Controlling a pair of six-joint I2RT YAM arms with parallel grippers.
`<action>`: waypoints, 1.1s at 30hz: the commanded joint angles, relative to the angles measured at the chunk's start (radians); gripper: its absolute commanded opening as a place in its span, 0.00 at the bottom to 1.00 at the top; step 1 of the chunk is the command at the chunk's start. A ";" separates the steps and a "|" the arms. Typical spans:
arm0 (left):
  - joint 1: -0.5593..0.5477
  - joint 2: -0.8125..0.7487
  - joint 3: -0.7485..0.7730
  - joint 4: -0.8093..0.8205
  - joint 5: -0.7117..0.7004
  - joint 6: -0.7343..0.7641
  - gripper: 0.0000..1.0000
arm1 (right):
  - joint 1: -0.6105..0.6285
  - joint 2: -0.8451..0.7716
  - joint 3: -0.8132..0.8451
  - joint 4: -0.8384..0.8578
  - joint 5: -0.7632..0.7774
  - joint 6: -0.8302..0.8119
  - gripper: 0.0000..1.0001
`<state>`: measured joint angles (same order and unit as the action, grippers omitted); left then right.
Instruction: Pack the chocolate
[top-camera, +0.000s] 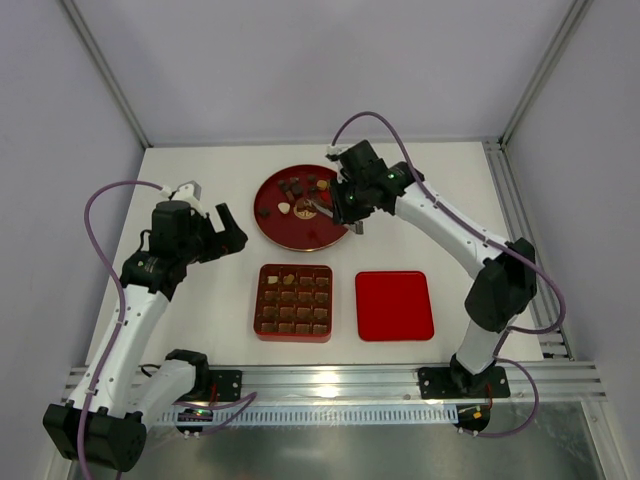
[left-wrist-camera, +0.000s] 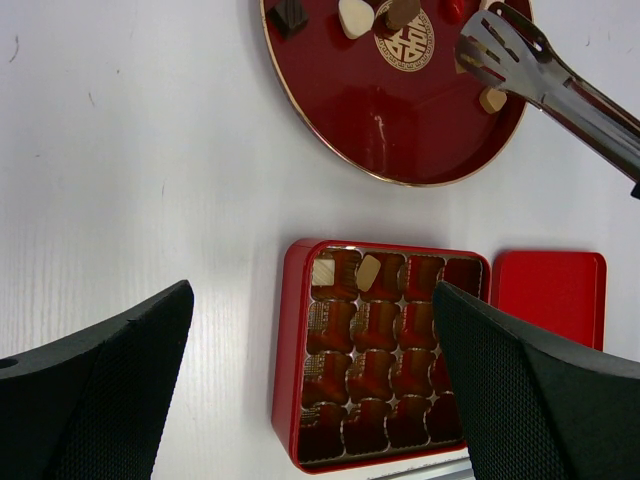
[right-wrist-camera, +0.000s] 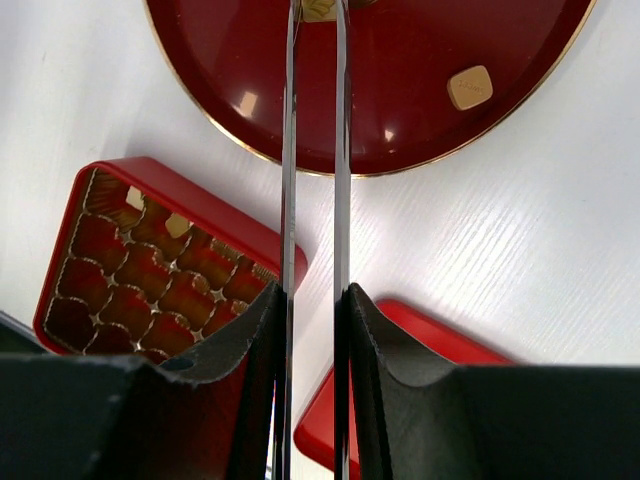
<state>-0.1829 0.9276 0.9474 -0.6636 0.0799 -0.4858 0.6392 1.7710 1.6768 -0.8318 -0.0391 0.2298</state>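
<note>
- Nearest the arm bases, the red box (left-wrist-camera: 288, 350) was laid open, with its flat lid (top-camera: 394, 305) just beside it on the right and not touching.
- The chocolate (left-wrist-camera: 368, 270) already packed was seen as two cream pieces in the box's far row, in the left corner compartment and the one next to it. The other compartments appeared empty.
- A little farther out, to the left of the plate and above bare table, the left gripper (left-wrist-camera: 312, 295) was held with its jaws spread wide and nothing between them.
- Beyond that, the right gripper (right-wrist-camera: 312, 292) was pressed together on the two arms of a pair of metal tongs (left-wrist-camera: 545, 80), whose tips were stretched over the round red plate (left-wrist-camera: 400, 130).
- Most of the chocolate was found loose on that plate as small dark brown, mid-brown and cream bites, cube-like or rounded. They were gathered toward its far side, and one cream square (right-wrist-camera: 469, 87) was set apart nearer the rim.
- The step in hand was judged to be the picking of another piece with the tongs, with the packing hardly begun.
- Whether a piece was caught between the tong tips could not be told, since they were cut off at the edge of the right wrist view.
- The next move was judged to call for a gentle, even squeeze on one small piece, a clean lift, and a carry to an empty compartment beside the two filled ones.
</note>
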 joint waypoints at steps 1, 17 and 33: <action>0.000 -0.001 0.002 0.009 0.014 0.016 1.00 | 0.025 -0.087 -0.021 0.002 -0.008 0.012 0.31; 0.000 -0.004 0.004 0.009 0.014 0.015 1.00 | 0.169 -0.255 -0.123 -0.063 0.034 0.063 0.31; 0.000 -0.004 0.002 0.009 0.012 0.015 1.00 | 0.281 -0.403 -0.316 -0.047 0.073 0.163 0.31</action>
<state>-0.1829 0.9276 0.9474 -0.6636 0.0803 -0.4858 0.9039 1.4189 1.3815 -0.9089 0.0166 0.3565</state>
